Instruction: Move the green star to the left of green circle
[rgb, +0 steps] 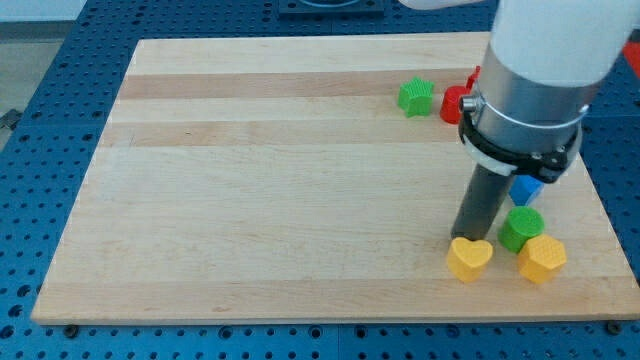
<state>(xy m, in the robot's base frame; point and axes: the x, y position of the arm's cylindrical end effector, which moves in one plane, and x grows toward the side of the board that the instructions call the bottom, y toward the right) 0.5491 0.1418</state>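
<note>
- Where the wooden surface (300, 180) carries its load, six blocks can be counted: two green, two yellow, one blue, and one red with a further sliver of red behind it that cannot be told apart as a separate block.
- Surface: pale planks with a lengthwise grain, lying on a blue perforated bench (50, 90).
- Blocks: matt, moulded-looking plastic. The green star (416, 96) has a lobed outline; the green circle (521, 229) is a short cylinder; the yellow heart (469, 258) shows two rounded lobes; the yellow block (542, 258) is many-sided; the red block (455, 104) and the blue block (525, 187) are partly hidden by the arm, so their shapes cannot be made out.
- Arm: a white and grey housing ending in a straight dark rod; it carries no pincer, so no open or closed state applies.
- My tip (468, 240) stands at the top edge of the yellow heart, apparently touching it, with the green circle just beside it on the view's right.
- Green star: near the view's top, just left of the red block, well apart from my tip and up-left of the green circle.
</note>
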